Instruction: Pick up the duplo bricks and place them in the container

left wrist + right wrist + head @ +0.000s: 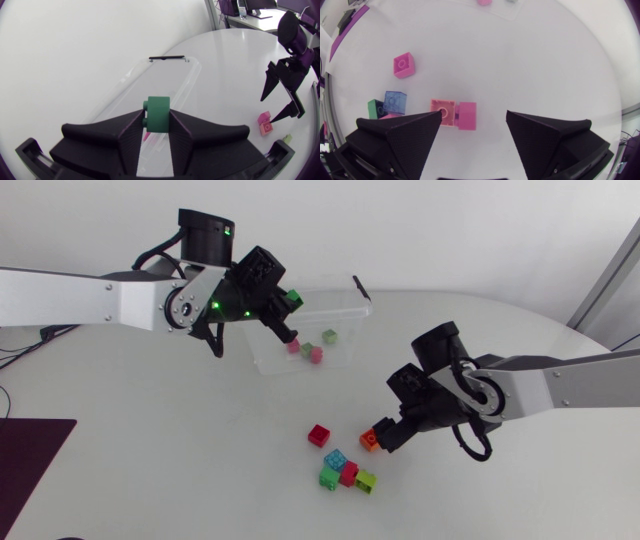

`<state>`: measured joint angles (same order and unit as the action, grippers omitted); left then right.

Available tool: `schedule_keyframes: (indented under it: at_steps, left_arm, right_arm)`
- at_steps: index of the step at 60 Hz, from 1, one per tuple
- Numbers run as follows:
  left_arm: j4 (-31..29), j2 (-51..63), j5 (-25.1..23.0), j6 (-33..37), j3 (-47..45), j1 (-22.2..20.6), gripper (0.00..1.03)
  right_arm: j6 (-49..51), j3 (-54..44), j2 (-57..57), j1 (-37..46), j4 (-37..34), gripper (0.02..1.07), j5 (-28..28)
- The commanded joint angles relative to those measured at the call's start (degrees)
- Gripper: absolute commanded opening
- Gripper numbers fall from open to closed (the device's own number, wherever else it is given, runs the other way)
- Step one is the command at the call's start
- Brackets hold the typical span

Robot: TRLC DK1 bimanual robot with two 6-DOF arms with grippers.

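Note:
My left gripper (pixel 289 304) is shut on a dark green duplo brick (pixel 294 298), held above the clear plastic container (pixel 352 308). In the left wrist view the green brick (pixel 158 114) sits clamped between the fingertips, over the container (pixel 172 75). Several bricks (pixel 316 355) lie inside the container. My right gripper (pixel 386 437) stands open low over the table, and an orange brick (pixel 369 440) lies at its fingers. Seen from the right wrist, that orange-and-pink brick (pixel 455 114) rests between the open fingers (pixel 402 132), nearer one of them.
Loose bricks lie on the table near the right gripper: a red one (pixel 319 435), a blue one (pixel 335 459), a green one (pixel 328 478), another red (pixel 348 473) and a lime one (pixel 366 480). A dark purple mat (pixel 30 465) lies at the table's left.

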<state>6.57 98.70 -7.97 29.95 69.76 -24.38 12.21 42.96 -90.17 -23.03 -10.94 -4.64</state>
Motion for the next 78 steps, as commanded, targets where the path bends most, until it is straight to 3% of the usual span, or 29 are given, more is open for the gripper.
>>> schedule_keyframes:
  at_steps: [1, 22, 49, 55, 65, 71, 78]
  left_arm:
    - [0.73, -0.87, 0.41, -0.78, 0.82, 0.3, 0.13]
    - [0.81, -1.49, 0.41, -0.69, -0.59, 0.21, 0.13]
    - [0.55, -2.37, 0.41, 0.19, -0.06, 0.56, 0.14]
    - [0.29, -1.14, 0.41, -0.07, 2.05, 0.91, 0.13]
    - [0.81, 3.17, 1.99, -2.36, 7.24, 1.53, 0.14]
    - [1.17, 5.72, 3.31, -4.64, 9.87, 1.79, 0.14]
    - [1.17, 9.32, 5.95, -6.93, 13.04, 1.18, 0.14]
  right_arm:
    - [0.8, 0.02, -1.85, 1.23, 0.3, 1.0, -0.1]
    - [3.09, 1.16, -3.26, 6.68, 0.92, 0.99, -0.19]
    - [0.45, 3.36, -4.4, 1.32, -0.05, 0.98, 0.43]
    - [0.89, 3.97, -5.28, 1.58, -0.05, 0.93, 0.43]
    - [6.25, 4.59, -4.4, 4.83, -0.84, 0.9, -3.35]
    - [12.93, 5.73, -3.34, 7.03, -4.97, 0.9, -7.75]
    - [20.58, 5.73, -2.03, 7.65, -7.87, 0.9, -8.89]
